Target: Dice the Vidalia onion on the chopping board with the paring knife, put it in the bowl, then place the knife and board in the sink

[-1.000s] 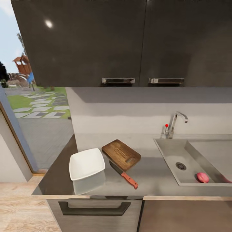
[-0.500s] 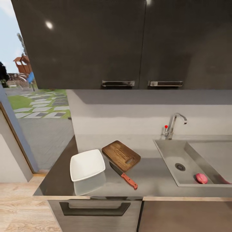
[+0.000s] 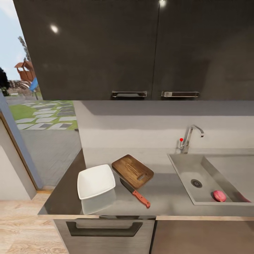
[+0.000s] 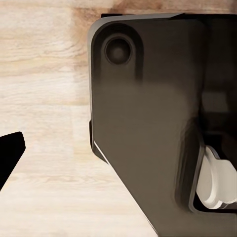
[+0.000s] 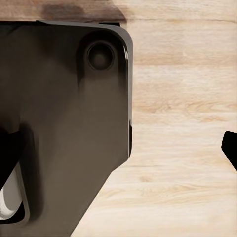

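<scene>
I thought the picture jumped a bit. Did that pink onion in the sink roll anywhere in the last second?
No. The onion keeps its place just right of the drain in the sink; the camera shifted, not the onion.

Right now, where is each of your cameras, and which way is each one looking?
Head view: sits high on my head, looking forward and down at the countertop, bowl, chopping board, paring knife and the onion in the sink.
Left wrist view: on my left arm, pointing down at the wooden floor beside my dark base.
Right wrist view: on my right arm, pointing down at the same things, mirrored.
Shared: both wrist views show floor and base.
</scene>
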Tool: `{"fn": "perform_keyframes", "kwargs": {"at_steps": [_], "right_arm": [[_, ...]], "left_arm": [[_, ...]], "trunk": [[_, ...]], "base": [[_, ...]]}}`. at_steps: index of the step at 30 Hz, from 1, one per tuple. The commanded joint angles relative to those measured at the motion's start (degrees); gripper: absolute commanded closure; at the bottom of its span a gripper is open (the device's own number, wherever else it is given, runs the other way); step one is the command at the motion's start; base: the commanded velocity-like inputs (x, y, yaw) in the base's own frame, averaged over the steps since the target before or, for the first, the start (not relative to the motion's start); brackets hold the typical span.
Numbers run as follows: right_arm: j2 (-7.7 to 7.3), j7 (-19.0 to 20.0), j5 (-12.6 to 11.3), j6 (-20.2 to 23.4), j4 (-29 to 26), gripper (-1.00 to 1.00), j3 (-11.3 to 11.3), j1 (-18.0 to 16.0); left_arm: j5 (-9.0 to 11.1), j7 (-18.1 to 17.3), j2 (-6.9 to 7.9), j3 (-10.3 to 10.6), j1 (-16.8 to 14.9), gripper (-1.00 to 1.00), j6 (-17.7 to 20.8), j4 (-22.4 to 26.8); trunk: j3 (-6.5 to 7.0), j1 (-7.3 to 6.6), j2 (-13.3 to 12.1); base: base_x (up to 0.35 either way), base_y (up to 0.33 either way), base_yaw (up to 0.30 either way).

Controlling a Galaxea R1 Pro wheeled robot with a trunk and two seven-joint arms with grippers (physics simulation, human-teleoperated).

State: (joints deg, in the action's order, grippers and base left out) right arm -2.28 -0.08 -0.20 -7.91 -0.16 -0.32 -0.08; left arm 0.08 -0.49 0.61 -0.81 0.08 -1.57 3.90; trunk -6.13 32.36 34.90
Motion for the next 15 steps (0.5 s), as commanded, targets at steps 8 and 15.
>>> {"fn": "perform_keyframes", "kwargs": {"at_steps": [8,15], "right_arm": [[0.0,-0.01,0.0,-0.17,-0.01,-1.0,-0.01,-0.02],[0.0,-0.01,-0.03,-0.17,-0.01,-1.0,0.04,-0.01]], "left_arm": [[0.01,-0.05,0.0,-0.07,0.01,-1.0,-0.1,0.06],[0.01,-0.04,0.0,-0.07,0.01,-1.0,-0.1,0.06]], "trunk": [[1.37,-1.75,-3.16],[2.62,-3.28,-5.96]], "base": [[0.007,0.029,0.0],[0.025,0.044,0.0]]}}
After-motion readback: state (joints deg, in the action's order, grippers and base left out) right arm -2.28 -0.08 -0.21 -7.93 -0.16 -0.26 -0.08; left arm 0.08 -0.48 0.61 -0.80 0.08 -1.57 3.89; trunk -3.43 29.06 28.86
